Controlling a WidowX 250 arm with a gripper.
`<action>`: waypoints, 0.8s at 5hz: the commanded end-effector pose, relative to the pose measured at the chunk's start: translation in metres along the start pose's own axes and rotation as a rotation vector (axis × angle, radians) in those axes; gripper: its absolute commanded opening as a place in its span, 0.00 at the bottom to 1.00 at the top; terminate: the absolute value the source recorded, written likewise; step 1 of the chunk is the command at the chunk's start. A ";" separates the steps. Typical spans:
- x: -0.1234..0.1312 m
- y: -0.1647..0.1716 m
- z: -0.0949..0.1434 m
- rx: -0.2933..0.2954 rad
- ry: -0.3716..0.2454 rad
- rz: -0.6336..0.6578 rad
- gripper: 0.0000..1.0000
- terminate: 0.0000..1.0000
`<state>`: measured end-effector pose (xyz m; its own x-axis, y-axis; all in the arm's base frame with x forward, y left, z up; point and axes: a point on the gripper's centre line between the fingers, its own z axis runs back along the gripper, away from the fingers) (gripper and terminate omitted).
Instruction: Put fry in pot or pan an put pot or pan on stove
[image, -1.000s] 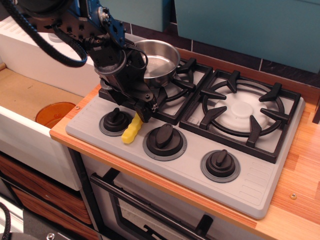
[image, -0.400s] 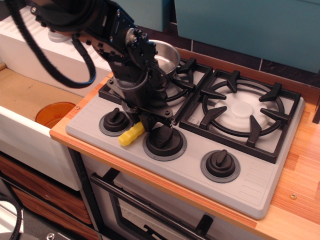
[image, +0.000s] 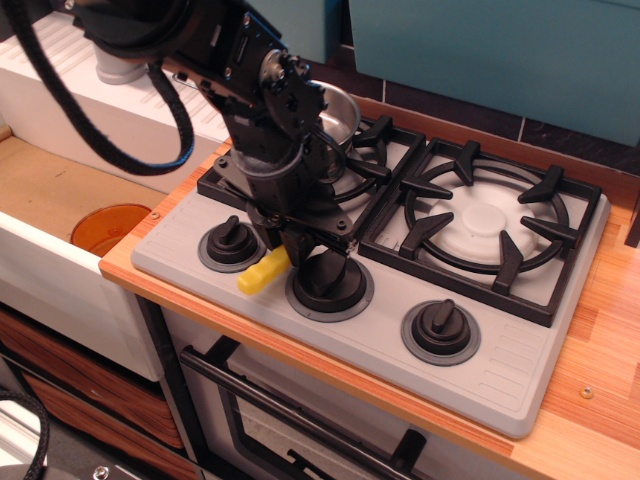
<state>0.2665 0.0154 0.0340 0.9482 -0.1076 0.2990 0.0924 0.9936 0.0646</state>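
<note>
The yellow crinkle-cut fry (image: 260, 271) lies flat on the grey stove (image: 500, 350), between the left knob (image: 230, 243) and the middle knob (image: 330, 280). My gripper (image: 303, 248) is low over the stove, just right of the fry. Its fingertips sit at the fry's right end and are dark against the middle knob, so I cannot tell how the jaws stand or whether they hold the fry. The shiny steel pot (image: 341, 108) stands on the left burner grate, mostly hidden behind my arm.
An orange round dish (image: 108, 228) lies in the sink basin at the left. The right burner grate (image: 487, 225) and right knob (image: 441, 327) are bare. The wooden counter edge (image: 590, 400) runs along the right. Teal wall panels stand behind.
The fry turned a little where it lay beside the left knob. My arm swung right and turned, covering most of the pot, and the gripper shifted toward the middle knob.
</note>
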 end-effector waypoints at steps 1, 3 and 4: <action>0.029 0.013 0.038 -0.015 -0.014 -0.010 0.00 0.00; 0.059 0.044 0.052 -0.046 0.034 -0.024 0.00 0.00; 0.075 0.056 0.057 -0.058 0.054 -0.023 0.00 0.00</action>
<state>0.3175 0.0581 0.0995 0.9721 -0.1284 0.1964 0.1320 0.9912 -0.0052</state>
